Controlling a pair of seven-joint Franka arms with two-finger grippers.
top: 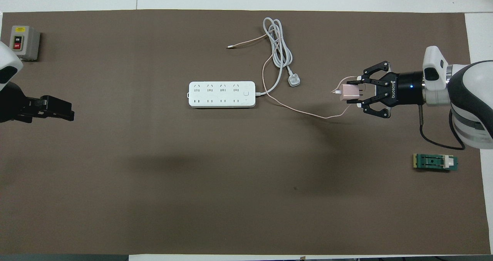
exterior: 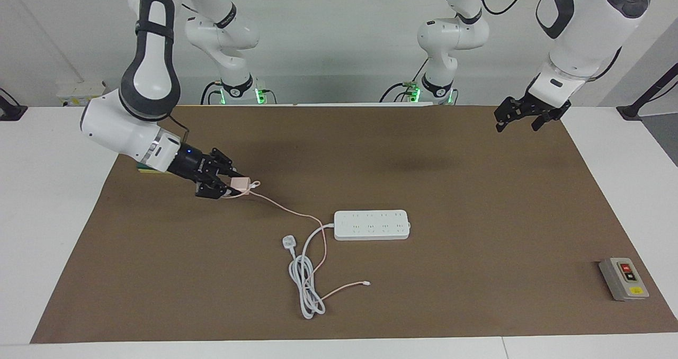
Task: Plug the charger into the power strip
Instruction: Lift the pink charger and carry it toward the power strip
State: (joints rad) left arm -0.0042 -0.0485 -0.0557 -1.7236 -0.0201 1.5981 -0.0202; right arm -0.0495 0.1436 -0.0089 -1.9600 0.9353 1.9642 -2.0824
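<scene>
Over the surface toward the right arm's end: right end effector pinching charger, carrying step. Next: swing toward power strip, four o'clock, prongs toward the palm. Left end effector spread, waiting.

One charger, one power strip, one switch box, one green part.

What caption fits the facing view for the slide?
Right gripper holds the small pale pink cube charger above the brown mat, short of the long flat white power strip; left arm waits.
</scene>
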